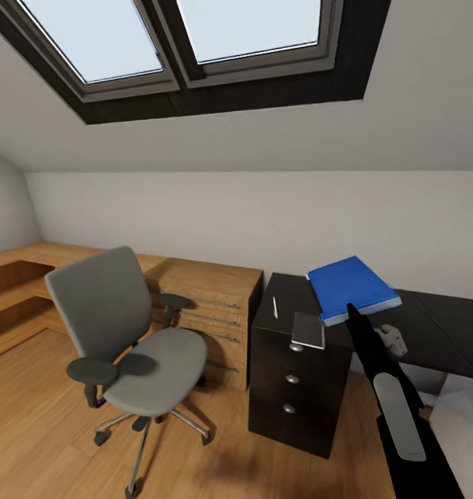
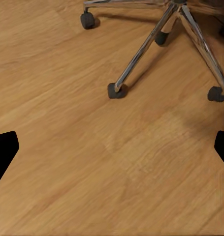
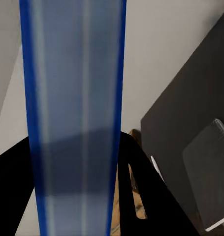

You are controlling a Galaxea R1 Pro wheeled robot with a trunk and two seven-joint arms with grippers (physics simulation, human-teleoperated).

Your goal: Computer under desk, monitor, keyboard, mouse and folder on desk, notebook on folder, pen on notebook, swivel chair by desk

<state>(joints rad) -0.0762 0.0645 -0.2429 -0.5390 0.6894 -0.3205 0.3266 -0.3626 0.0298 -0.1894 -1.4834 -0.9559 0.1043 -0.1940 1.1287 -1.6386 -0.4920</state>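
Observation:
My right gripper (image 1: 350,310) is shut on the near edge of the bright blue folder (image 1: 351,287), holding it tilted just over the black desk (image 1: 441,326). The right wrist view looks along the folder's edge (image 3: 75,98) between the black fingers (image 3: 141,182). The grey notebook (image 1: 308,330) overhangs the desk's front edge above the drawers (image 1: 292,379). Just left of it lies the white pen (image 1: 274,307). The grey swivel chair (image 1: 125,326) stands on the floor left of the desk with its seat bare. My left gripper (image 2: 112,150) hangs open above the floor near the chair's chrome base (image 2: 156,44).
A light wooden drawer cabinet (image 1: 209,312) and wooden bench run along the wall behind the chair. A pale grey-white box (image 1: 462,409) shows under the desk at the lower right. Sloped ceiling with skylights (image 1: 195,41) overhead. Wooden floor (image 1: 42,430) lies in front.

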